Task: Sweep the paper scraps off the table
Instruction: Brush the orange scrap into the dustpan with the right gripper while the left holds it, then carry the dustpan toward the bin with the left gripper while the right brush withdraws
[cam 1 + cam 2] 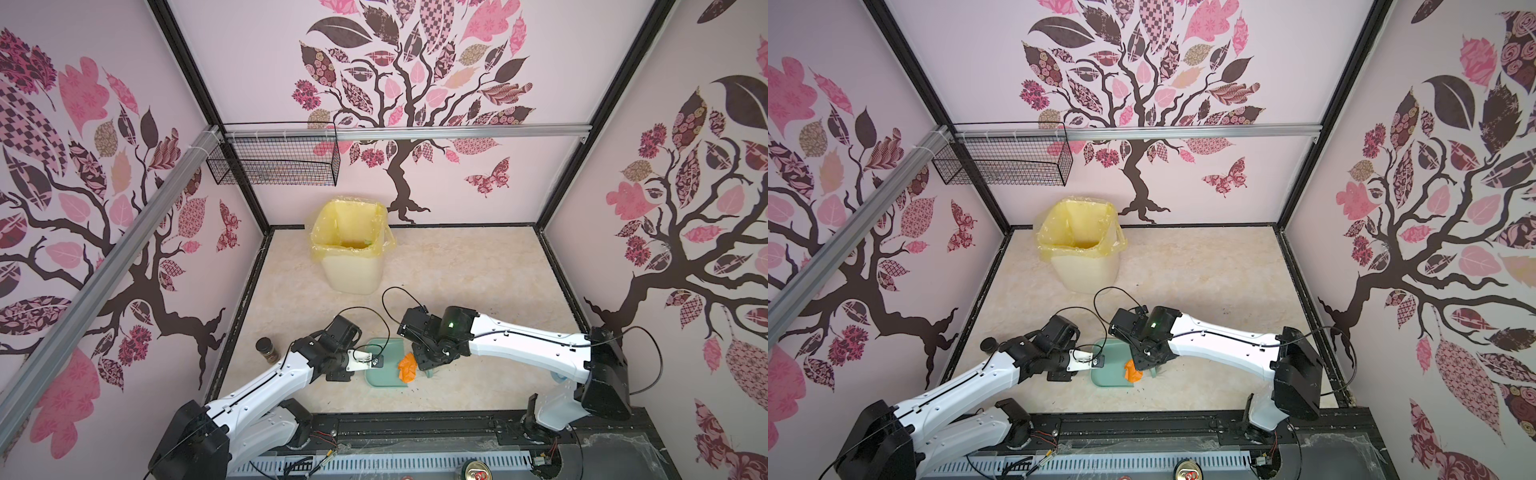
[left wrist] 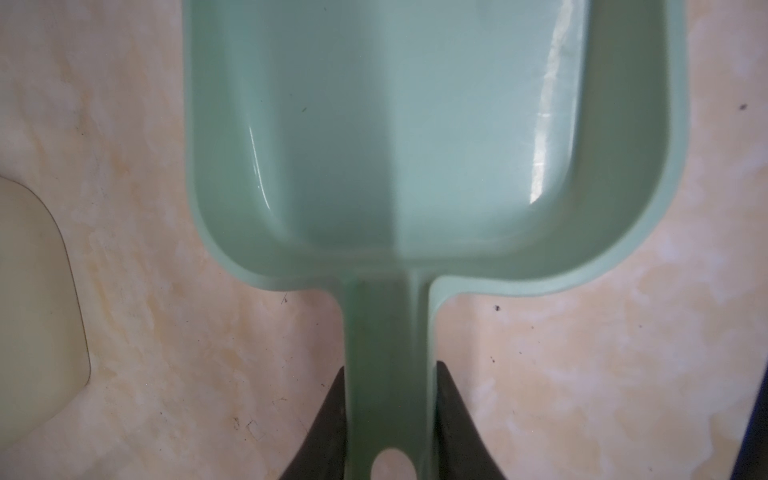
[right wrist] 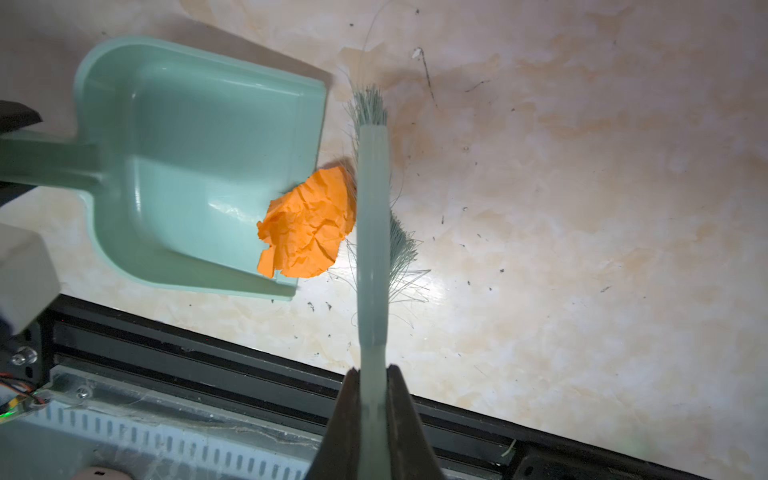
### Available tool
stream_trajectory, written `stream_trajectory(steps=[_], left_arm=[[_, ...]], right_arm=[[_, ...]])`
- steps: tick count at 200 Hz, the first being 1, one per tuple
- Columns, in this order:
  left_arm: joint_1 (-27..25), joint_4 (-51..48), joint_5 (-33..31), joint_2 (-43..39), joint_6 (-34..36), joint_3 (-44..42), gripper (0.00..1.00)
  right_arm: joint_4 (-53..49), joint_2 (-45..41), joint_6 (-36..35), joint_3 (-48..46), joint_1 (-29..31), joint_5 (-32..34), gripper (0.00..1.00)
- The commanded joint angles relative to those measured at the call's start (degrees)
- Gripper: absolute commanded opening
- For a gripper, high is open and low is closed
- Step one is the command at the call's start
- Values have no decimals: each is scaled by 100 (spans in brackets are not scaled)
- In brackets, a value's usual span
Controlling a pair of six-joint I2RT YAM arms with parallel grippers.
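no readable text or labels anywhere

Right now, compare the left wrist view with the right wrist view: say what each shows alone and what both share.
Left wrist only: a corner of the pale bin. Right wrist only: the orange paper scrap at the lip of the dustpan, and the brush held in the right claw. Both: the green dustpan on the table.
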Motion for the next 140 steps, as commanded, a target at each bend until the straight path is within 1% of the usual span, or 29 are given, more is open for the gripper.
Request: stream_trajectory(steps=[1, 44, 66, 93, 110, 140], left_arm=[[-16, 58, -88, 130, -99, 173, 0], [-17, 193, 109, 246, -295, 175, 0], [-16, 255, 216, 284, -410, 191, 0], [-16, 311, 307, 347, -545, 220, 0], [-24, 338, 395, 338, -647, 248, 0], [-6, 339, 610, 214, -893, 362, 0]], right_arm=[[368, 44, 41, 57, 79, -226, 0], [732, -348, 22, -42, 93, -380, 0], [1016, -762, 69, -202, 94, -467, 0], [1065, -1303, 142, -310, 97, -427, 0], [973, -1665, 228, -364, 93, -213, 0], [352, -2202, 433, -384, 89, 524, 0]])
